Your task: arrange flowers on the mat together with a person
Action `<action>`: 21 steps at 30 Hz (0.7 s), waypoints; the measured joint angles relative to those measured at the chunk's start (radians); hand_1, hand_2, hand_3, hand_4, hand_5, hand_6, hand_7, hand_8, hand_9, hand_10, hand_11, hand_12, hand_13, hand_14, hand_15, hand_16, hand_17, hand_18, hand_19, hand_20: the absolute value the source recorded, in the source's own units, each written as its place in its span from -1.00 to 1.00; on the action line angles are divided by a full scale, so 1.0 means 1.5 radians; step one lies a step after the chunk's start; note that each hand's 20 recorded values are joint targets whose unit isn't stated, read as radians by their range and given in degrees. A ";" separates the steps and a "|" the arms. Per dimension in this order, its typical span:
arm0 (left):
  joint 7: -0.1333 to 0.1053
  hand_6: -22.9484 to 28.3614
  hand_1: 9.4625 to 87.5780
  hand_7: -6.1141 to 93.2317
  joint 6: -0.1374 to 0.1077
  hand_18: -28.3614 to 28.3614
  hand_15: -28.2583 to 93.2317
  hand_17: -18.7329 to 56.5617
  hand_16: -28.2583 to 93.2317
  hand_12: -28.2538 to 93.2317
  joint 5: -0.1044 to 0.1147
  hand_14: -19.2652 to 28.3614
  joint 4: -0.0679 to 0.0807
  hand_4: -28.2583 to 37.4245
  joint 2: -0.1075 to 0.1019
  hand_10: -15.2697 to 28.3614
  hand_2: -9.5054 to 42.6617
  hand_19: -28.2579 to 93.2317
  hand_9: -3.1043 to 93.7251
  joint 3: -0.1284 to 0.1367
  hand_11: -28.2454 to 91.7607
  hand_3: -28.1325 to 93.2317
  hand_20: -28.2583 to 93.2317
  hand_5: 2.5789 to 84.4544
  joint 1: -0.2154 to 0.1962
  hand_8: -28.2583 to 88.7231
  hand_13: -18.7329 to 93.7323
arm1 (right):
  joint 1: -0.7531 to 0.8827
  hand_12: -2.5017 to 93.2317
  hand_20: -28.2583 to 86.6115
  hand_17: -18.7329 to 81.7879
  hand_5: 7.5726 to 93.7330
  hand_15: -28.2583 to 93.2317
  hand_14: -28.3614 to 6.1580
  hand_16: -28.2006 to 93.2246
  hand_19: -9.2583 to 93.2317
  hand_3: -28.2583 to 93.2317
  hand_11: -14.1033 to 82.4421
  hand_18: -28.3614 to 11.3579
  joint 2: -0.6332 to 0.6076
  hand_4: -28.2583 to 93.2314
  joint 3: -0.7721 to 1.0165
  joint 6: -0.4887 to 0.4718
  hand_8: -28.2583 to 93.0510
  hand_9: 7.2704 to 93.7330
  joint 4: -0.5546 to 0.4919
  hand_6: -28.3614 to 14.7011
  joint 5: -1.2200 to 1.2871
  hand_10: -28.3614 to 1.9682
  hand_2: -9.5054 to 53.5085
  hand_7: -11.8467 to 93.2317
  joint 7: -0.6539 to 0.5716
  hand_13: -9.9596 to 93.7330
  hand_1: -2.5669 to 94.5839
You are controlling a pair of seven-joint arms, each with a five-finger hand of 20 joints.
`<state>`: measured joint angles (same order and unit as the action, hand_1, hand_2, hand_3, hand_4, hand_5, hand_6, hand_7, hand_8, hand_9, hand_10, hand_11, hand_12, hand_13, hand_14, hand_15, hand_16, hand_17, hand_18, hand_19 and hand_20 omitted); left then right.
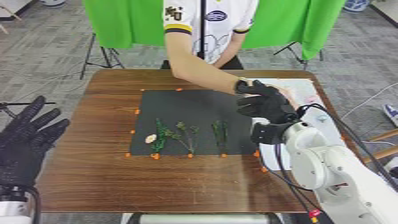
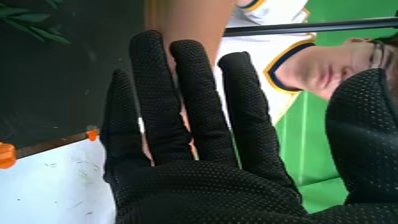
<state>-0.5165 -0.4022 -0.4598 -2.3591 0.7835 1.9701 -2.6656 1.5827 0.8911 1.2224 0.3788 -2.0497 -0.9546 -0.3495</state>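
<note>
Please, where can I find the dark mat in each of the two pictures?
Head view: the dark mat lies around the middle of the brown table, stems on it.
Right wrist view: the mat appears beside the fingers of the right hand, with green leaves on it.
Shared landmark: the white sheet next to the mat.

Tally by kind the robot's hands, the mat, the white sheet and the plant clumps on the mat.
Robot's hands: 2 (left hand, right hand)
Dark mat: 1
White sheet: 1
Plant clumps on the mat: 3 (left clump, middle clump, right clump)
Total: 7
</note>
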 measured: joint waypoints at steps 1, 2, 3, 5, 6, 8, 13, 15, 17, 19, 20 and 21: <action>0.003 0.07 -0.73 -0.69 0.000 0.69 0.21 -0.72 -0.61 -0.33 -0.003 0.74 0.000 -0.93 0.000 0.38 -0.42 0.16 -0.29 0.000 -0.24 0.71 -0.21 -0.29 0.001 -0.65 -0.29 | 0.000 -0.64 -0.26 -0.45 0.10 0.27 -0.54 -0.36 0.29 0.63 -0.32 -1.00 0.000 -0.96 -0.001 0.001 -0.74 0.21 0.000 0.26 0.000 -0.30 -0.58 -0.51 0.000 0.09 -0.51; 0.007 0.07 -0.73 -0.69 0.000 0.69 0.21 -0.72 -0.61 -0.33 -0.005 0.74 0.000 -0.93 0.000 0.38 -0.42 0.16 -0.29 0.000 -0.24 0.71 -0.21 -0.29 0.003 -0.65 -0.29 | 0.000 -0.64 -0.26 -0.45 0.10 0.27 -0.54 -0.36 0.29 0.63 -0.32 -1.00 0.000 -0.96 -0.001 0.002 -0.74 0.21 0.000 0.26 0.000 -0.30 -0.58 -0.51 0.000 0.09 -0.51; 0.010 0.07 -0.73 -0.69 0.000 0.69 0.21 -0.72 -0.61 -0.34 -0.008 0.74 0.000 -0.93 0.002 0.38 -0.42 0.16 -0.29 0.000 -0.24 0.71 -0.21 -0.29 0.004 -0.66 -0.29 | 0.000 -0.64 -0.26 -0.45 0.10 0.27 -0.54 -0.36 0.29 0.63 -0.32 -1.00 0.000 -0.96 -0.002 0.002 -0.74 0.21 0.000 0.26 0.000 -0.30 -0.58 -0.51 0.000 0.09 -0.51; 0.017 0.07 -0.73 -0.69 0.001 0.69 0.21 -0.72 -0.61 -0.34 -0.013 0.74 0.000 -0.93 0.007 0.38 -0.42 0.16 -0.29 0.000 -0.24 0.71 -0.21 -0.29 0.009 -0.66 -0.29 | 0.000 -0.64 -0.26 -0.45 0.10 0.27 -0.54 -0.36 0.29 0.63 -0.32 -1.00 0.000 -0.96 -0.002 0.004 -0.74 0.21 0.000 0.26 0.000 -0.30 -0.58 -0.51 0.000 0.09 -0.51; 0.021 0.07 -0.73 -0.69 0.001 0.69 0.21 -0.72 -0.61 -0.34 -0.016 0.74 0.000 -0.93 0.011 0.38 -0.42 0.16 -0.29 0.000 -0.24 0.71 -0.21 -0.29 0.011 -0.66 -0.29 | 0.000 -0.64 -0.26 -0.45 0.10 0.27 -0.54 -0.36 0.29 0.63 -0.32 -1.00 0.000 -0.96 -0.003 0.006 -0.74 0.21 0.000 0.26 0.000 -0.30 -0.58 -0.51 0.000 0.09 -0.51; 0.027 0.07 -0.73 -0.69 0.002 0.69 0.21 -0.72 -0.61 -0.34 -0.021 0.74 0.000 -0.93 0.018 0.38 -0.42 0.16 -0.29 0.001 -0.24 0.71 -0.21 -0.29 0.014 -0.66 -0.29 | 0.000 -0.64 -0.26 -0.45 0.10 0.27 -0.54 -0.36 0.29 0.63 -0.32 -1.00 0.000 -0.96 -0.003 0.007 -0.74 0.21 0.000 0.26 0.000 -0.30 -0.58 -0.51 0.000 0.09 -0.51; 0.037 0.07 -0.72 -0.69 0.004 0.69 0.21 -0.72 -0.61 -0.34 -0.029 0.74 0.000 -0.93 0.028 0.38 -0.42 0.16 -0.29 0.004 -0.24 0.71 -0.21 -0.29 0.016 -0.66 -0.29 | 0.000 -0.64 -0.26 -0.45 0.10 0.27 -0.54 -0.36 0.29 0.63 -0.32 -1.00 0.000 -0.96 -0.003 0.008 -0.74 0.21 -0.001 0.26 0.000 -0.30 -0.58 -0.51 0.000 0.09 -0.51; 0.042 0.07 -0.73 -0.69 0.005 0.69 0.21 -0.72 -0.61 -0.34 -0.032 0.74 0.000 -0.93 0.031 0.38 -0.42 0.16 -0.29 0.005 -0.24 0.71 -0.21 -0.29 0.017 -0.66 -0.29 | 0.000 -0.64 -0.26 -0.45 0.10 0.27 -0.54 -0.36 0.29 0.63 -0.32 -1.00 0.000 -0.96 -0.003 0.008 -0.74 0.21 -0.001 0.26 0.000 -0.31 -0.58 -0.51 0.000 0.09 -0.51; 0.044 0.06 -0.73 -0.69 0.006 0.69 0.21 -0.72 -0.61 -0.34 -0.032 0.74 0.000 -0.93 0.032 0.38 -0.41 0.16 -0.29 0.005 -0.24 0.71 -0.22 -0.29 0.017 -0.66 -0.29 | 0.000 -0.64 -0.26 -0.45 0.10 0.27 -0.54 -0.36 0.29 0.63 -0.32 -1.00 0.000 -0.96 -0.003 0.009 -0.74 0.21 -0.001 0.26 0.000 -0.31 -0.58 -0.51 0.000 0.09 -0.51; 0.045 0.07 -0.73 -0.69 0.006 0.69 0.21 -0.72 -0.61 -0.34 -0.032 0.74 0.000 -0.93 0.032 0.38 -0.41 0.16 -0.29 0.005 -0.24 0.71 -0.22 -0.29 0.017 -0.66 -0.29 | 0.001 -0.64 -0.27 -0.46 0.10 0.27 -0.54 -0.36 0.29 0.63 -0.32 -1.00 0.000 -0.96 -0.003 0.009 -0.74 0.21 -0.001 0.26 0.000 -0.31 -0.58 -0.51 0.000 0.09 -0.51; 0.045 0.07 -0.72 -0.69 0.006 0.69 0.21 -0.72 -0.61 -0.34 -0.032 0.74 0.000 -0.93 0.032 0.38 -0.41 0.16 -0.29 0.005 -0.24 0.71 -0.22 -0.29 0.017 -0.66 -0.29 | 0.001 -0.64 -0.27 -0.46 0.10 0.27 -0.53 -0.36 0.29 0.63 -0.32 -1.00 0.000 -0.96 -0.003 0.009 -0.74 0.21 -0.001 0.26 0.000 -0.31 -0.58 -0.51 0.000 0.09 -0.51; 0.045 0.07 -0.72 -0.69 0.007 0.69 0.21 -0.72 -0.61 -0.34 -0.032 0.74 0.000 -0.93 0.032 0.38 -0.41 0.16 -0.29 0.005 -0.24 0.71 -0.22 -0.29 0.017 -0.66 -0.29 | 0.001 -0.64 -0.27 -0.46 0.10 0.27 -0.53 -0.36 0.29 0.63 -0.32 -1.00 0.000 -0.96 -0.003 0.009 -0.74 0.21 -0.001 0.26 0.000 -0.31 -0.58 -0.51 0.000 0.09 -0.51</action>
<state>-0.4484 -0.3924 -0.5082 -2.3592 0.8319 1.9778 -2.6395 1.5846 0.8904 1.2176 0.3922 -2.0517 -0.9546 -0.3498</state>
